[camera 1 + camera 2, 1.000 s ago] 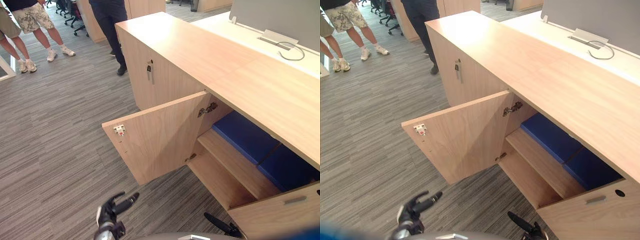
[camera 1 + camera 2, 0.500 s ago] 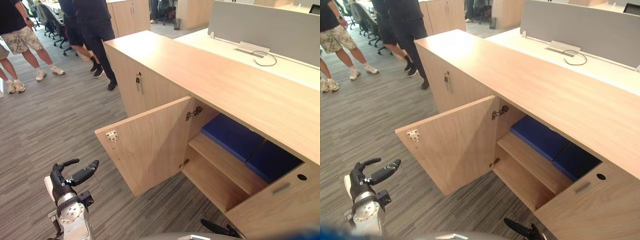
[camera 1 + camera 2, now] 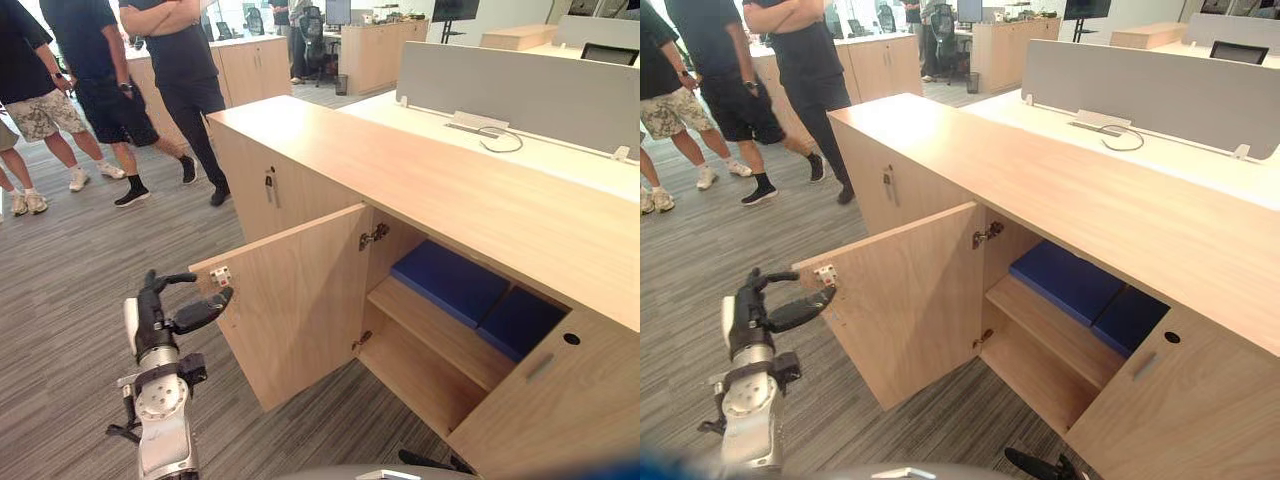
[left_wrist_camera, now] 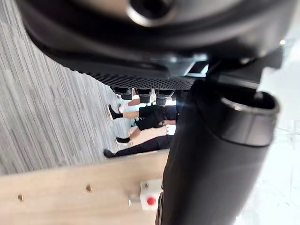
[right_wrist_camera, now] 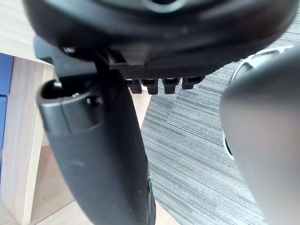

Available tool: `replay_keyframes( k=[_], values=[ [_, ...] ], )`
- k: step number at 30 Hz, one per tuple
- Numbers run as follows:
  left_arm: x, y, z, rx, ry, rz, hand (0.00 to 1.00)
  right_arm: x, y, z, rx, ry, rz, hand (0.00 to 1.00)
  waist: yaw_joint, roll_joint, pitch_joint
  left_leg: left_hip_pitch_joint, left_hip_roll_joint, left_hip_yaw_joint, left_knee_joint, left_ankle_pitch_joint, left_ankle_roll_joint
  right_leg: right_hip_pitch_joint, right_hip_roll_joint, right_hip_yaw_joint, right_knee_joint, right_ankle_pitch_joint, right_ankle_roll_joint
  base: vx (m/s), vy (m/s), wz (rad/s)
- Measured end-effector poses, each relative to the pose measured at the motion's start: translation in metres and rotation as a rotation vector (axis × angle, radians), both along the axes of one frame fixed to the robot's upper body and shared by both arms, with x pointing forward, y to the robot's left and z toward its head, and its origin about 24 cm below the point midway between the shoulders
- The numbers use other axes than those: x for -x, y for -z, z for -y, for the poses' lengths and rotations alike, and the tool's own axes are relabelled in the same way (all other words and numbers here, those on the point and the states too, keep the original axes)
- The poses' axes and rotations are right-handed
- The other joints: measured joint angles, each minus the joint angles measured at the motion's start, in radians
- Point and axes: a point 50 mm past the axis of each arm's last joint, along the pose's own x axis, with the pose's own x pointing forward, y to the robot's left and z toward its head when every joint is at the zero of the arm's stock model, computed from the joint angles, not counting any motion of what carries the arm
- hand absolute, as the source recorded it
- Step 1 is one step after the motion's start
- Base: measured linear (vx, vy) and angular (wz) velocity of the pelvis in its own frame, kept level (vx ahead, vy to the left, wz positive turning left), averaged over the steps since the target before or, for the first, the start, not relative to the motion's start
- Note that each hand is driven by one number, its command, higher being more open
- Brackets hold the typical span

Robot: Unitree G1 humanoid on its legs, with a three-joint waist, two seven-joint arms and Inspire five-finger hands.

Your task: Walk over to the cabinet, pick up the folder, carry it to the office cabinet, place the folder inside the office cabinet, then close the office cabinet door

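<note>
Ahead and to the right of the left hand (image 3: pixel 160 320): the office cabinet (image 3: pixel 450 180), its door (image 3: pixel 300 300) swung wide, long free edge upright and just beyond that hand. Deeper in, well to its right, the blue folder (image 3: pixel 450 280) lying flat on the upper shelf (image 3: pixel 430 330) beside a darker one (image 3: pixel 520 322). Left hand spread and empty, white catch (image 3: pixel 220 275) just beside it, far nearer the door than the right hand (image 5: pixel 98 150), grip unreadable; looks to need a push on that edge toward the cabinet.

People (image 3: pixel 185 60) standing on grey carpet (image 3: pixel 60 280); grey divider panel (image 3: pixel 520 85) on desk (image 3: pixel 560 165).
</note>
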Motion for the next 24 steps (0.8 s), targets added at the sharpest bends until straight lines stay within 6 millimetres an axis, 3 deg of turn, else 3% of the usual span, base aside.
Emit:
replay_keyframes(
  k=[6,9,16,24],
  values=[
    [-0.019,0.013,0.008,-0.003,0.095,-0.055,1.0,-0.001,0.0,-0.003,-0.008,-0.018,0.002,1.0,-0.008,-0.005,-0.012,0.021,0.011,0.005,-0.017,0.009,-0.011,0.017,0.016,0.001,-0.015,0.0,0.0,0.03,-0.001,-0.01],
    [-0.023,0.014,-0.003,-0.036,0.094,-0.071,1.0,-0.002,0.0,-0.003,-0.009,-0.023,0.004,1.0,-0.011,-0.004,-0.011,0.038,0.021,0.012,-0.04,0.021,-0.027,0.017,0.03,0.01,-0.017,0.0,-0.001,0.01,-0.015,-0.05],
    [-0.017,0.039,-0.013,-0.02,0.076,-0.195,1.0,-0.004,0.0,-0.005,-0.014,-0.042,0.009,1.0,-0.012,-0.013,0.002,0.054,0.033,0.038,-0.07,0.037,-0.044,0.02,0.05,0.033,-0.035,0.0,-0.001,-0.03,-0.016,-0.1],
    [-0.016,0.046,-0.013,-0.045,0.111,-0.249,1.0,-0.006,0.0,-0.008,-0.021,-0.043,0.014,1.0,-0.009,-0.029,0.024,0.055,0.031,0.048,-0.07,0.04,-0.047,0.02,0.049,0.042,-0.041,0.003,0.004,-0.02,0.006,-0.02]
  ],
)
